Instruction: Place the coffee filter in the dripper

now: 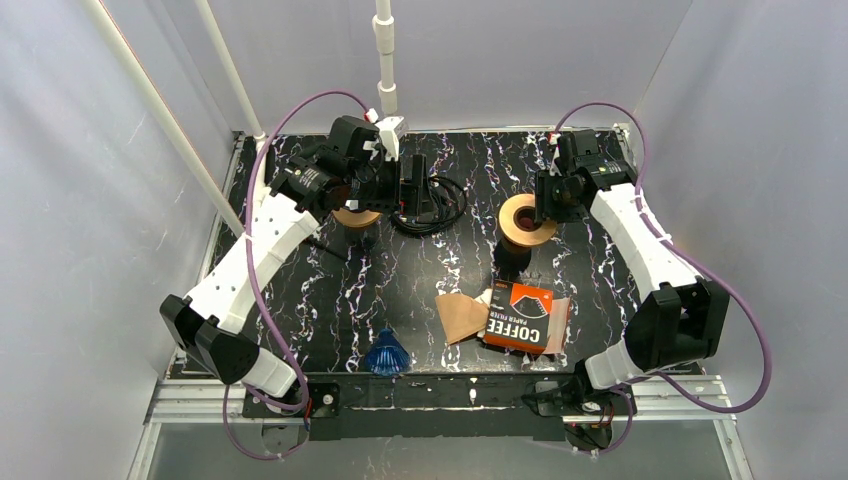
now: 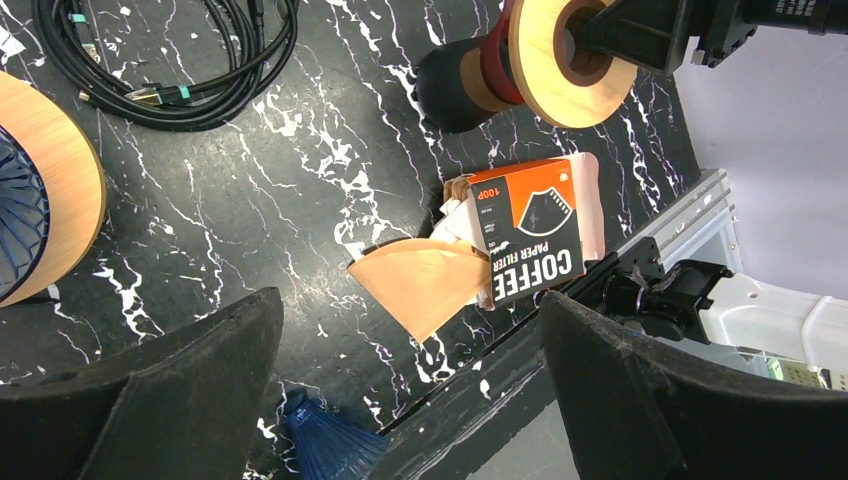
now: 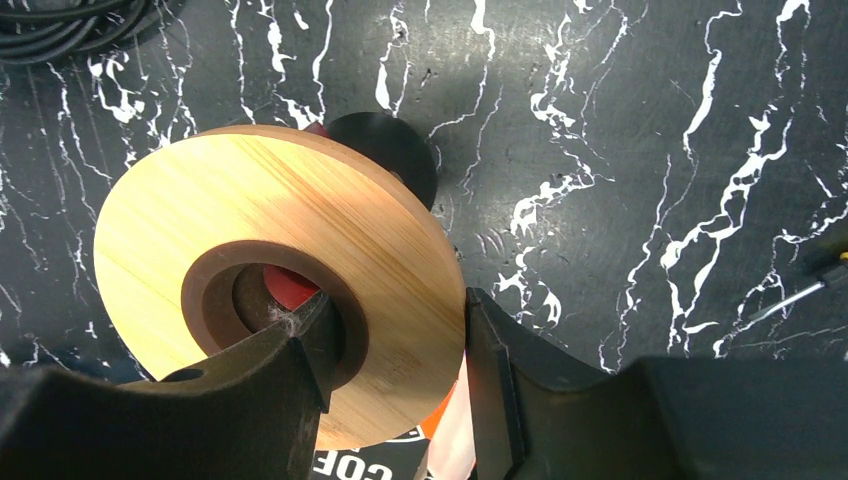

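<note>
On the black, white-veined tabletop (image 1: pixel 420 275), a wooden ring (image 2: pixel 60 200) stands at the far left with a blue ribbed dripper (image 2: pixel 15 230) seated inside it. The left gripper (image 2: pixel 410 310) hangs above this side with its jaws spread wide, holding nothing. A coil of black cables (image 2: pixel 170 60) lies just right of the ring at the far side. A second blue dripper (image 1: pixel 385 352) rests on its own at the near edge, well apart from the ring.

Right of centre, the coffee filter (image 2: pixel 425 285) lies flat on the tabletop. It is a plain brown paper fan, pointed at one end, and its wide edge touches the torn-open end of the filter box (image 2: pixel 535 240). The box is orange, black and white and reads "COFFEE", "PAPER FILTER" and "100P". Neither gripper touches the filter, and it sits in neither dripper.

Just beyond the box stands a wooden stand (image 3: pixel 250 200), a pale bamboo disc with a dark-lined hole, a red band and a black foot. The right gripper (image 3: pixel 395 320) is clamped on the disc's rim, with one finger (image 3: pixel 300 360) down in the hole and the other outside the edge. The stand is upright.
</note>
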